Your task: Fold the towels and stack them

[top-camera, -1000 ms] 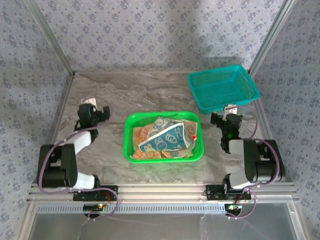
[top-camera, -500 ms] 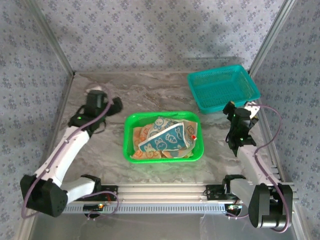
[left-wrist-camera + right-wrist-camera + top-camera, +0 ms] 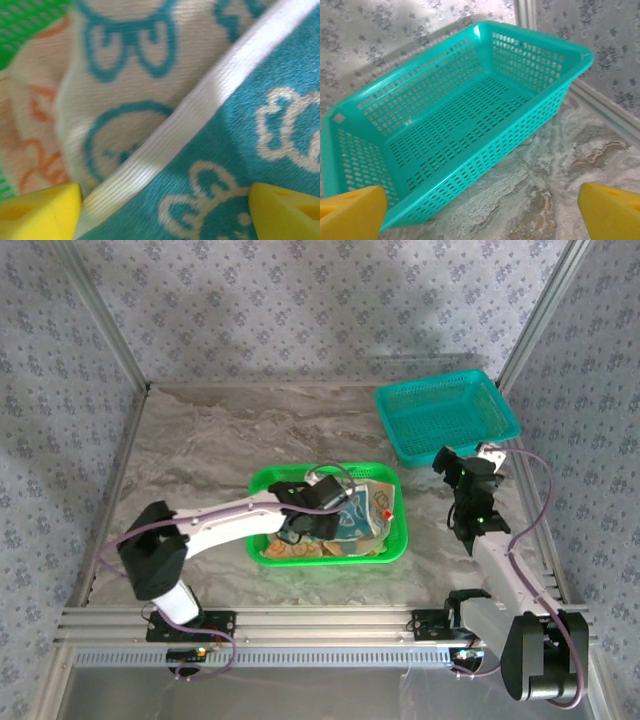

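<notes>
Towels (image 3: 352, 528) lie heaped in the green basket (image 3: 258, 490) at the centre of the marbled table (image 3: 200, 430). Your overhead camera shows the left arm (image 3: 215, 525) stretched low and nearly flat from its base at 8 o'clock, the left gripper (image 3: 312, 510) down over the pile. The left wrist camera adds the detail: a teal towel (image 3: 270, 90) with white cartoon figures and a white ribbed hem lies uppermost toward 4 o'clock. It overlaps a cream towel (image 3: 125, 65) printed with teal figures at 11 o'clock, with an orange-printed cream cloth (image 3: 35, 130) and a sliver of green mesh at 9 o'clock. The yellow fingertips (image 3: 40, 212) sit at the bottom corners, wide apart and released, the teal towel's hem between them; whether they touch the cloth you cannot tell. The right arm (image 3: 505, 575) rises from 4 o'clock and bends toward the teal basket (image 3: 440, 382) at 1 o'clock, the right gripper (image 3: 447, 462) held just short of its near rim. The right wrist camera brings that basket's perforated floor and walls up close, tilted across the frame. Its own yellow fingertips (image 3: 350, 210) are spread to both lower corners, jaws released above the marble. Blue-grey floral wallpaper (image 3: 300, 300) closes three sides, and an aluminium rail (image 3: 330, 620) runs across 6 o'clock.
</notes>
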Action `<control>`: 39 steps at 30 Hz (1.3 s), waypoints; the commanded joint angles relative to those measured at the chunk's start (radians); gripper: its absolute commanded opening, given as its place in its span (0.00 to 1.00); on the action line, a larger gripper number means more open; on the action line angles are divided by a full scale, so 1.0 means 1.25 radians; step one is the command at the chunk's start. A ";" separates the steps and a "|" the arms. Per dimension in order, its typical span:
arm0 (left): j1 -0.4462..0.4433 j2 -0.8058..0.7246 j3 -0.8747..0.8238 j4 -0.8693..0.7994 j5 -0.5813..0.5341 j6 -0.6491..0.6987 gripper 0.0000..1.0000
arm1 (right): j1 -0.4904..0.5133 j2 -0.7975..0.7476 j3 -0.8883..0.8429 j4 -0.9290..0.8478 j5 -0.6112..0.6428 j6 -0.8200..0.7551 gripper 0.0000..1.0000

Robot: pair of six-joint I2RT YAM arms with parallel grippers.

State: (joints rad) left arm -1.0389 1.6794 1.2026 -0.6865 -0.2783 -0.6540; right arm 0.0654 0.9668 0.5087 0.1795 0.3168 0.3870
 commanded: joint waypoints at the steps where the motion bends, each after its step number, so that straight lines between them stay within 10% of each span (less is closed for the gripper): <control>1: 0.008 0.056 0.055 -0.020 0.005 0.042 0.87 | 0.019 0.003 0.016 -0.009 -0.013 -0.026 1.00; 15: 0.446 0.111 0.005 0.002 0.028 0.173 0.84 | 0.159 0.028 0.065 -0.041 -0.010 -0.071 1.00; 24: 0.744 0.278 0.223 -0.010 0.055 0.278 0.84 | 0.254 0.055 0.116 -0.080 -0.001 -0.071 1.00; 39: 0.905 0.601 0.789 -0.244 -0.024 0.312 0.86 | 0.297 0.116 0.171 -0.105 -0.022 -0.080 1.00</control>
State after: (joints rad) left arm 0.0547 2.3795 2.0941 -0.8467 -0.2375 -0.2615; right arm 0.4263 1.0973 0.6880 0.0658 0.2977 0.3050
